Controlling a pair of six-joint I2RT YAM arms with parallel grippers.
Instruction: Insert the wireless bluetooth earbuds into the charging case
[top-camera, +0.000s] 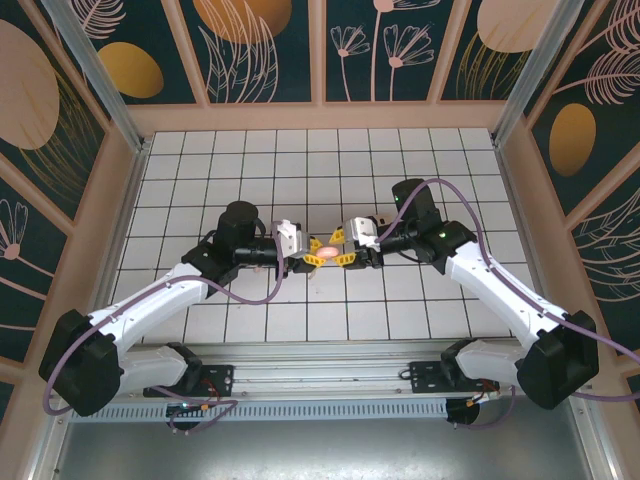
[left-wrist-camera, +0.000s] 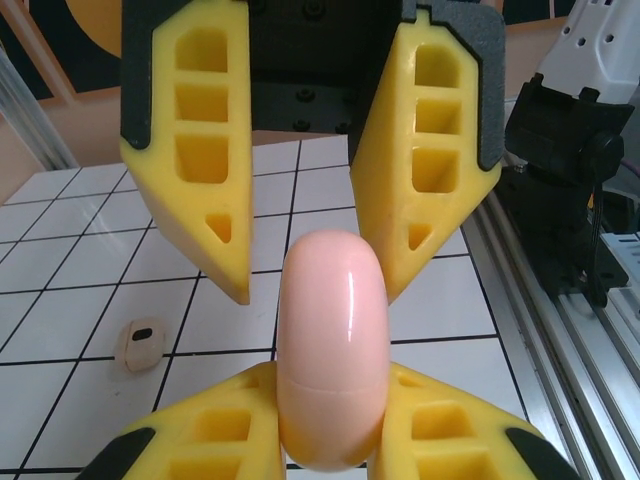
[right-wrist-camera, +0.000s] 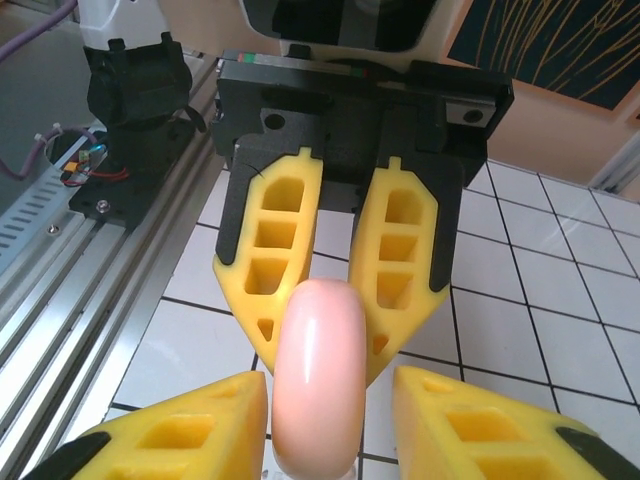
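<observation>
over the white grid table (top-camera: 250, 170) the two grippers meet tip to tip. the left gripper (left-wrist-camera: 330, 378) is clamped narrow on the pink charging case (left-wrist-camera: 333, 340), pads pressing both its sides. the right gripper (right-wrist-camera: 330, 385) straddles the same case, its jaws slack with a gap on either side. one earbud (left-wrist-camera: 140, 346) lies on the table off to the side of the left gripper, apart from it

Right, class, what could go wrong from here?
The case is glossy, held on edge by the left gripper alone; with the right gripper open, it could slip or twist. The grippers nearly meet, so they could collide. An earbud lies on the table and the case looks closed, so insertion would fail.
</observation>
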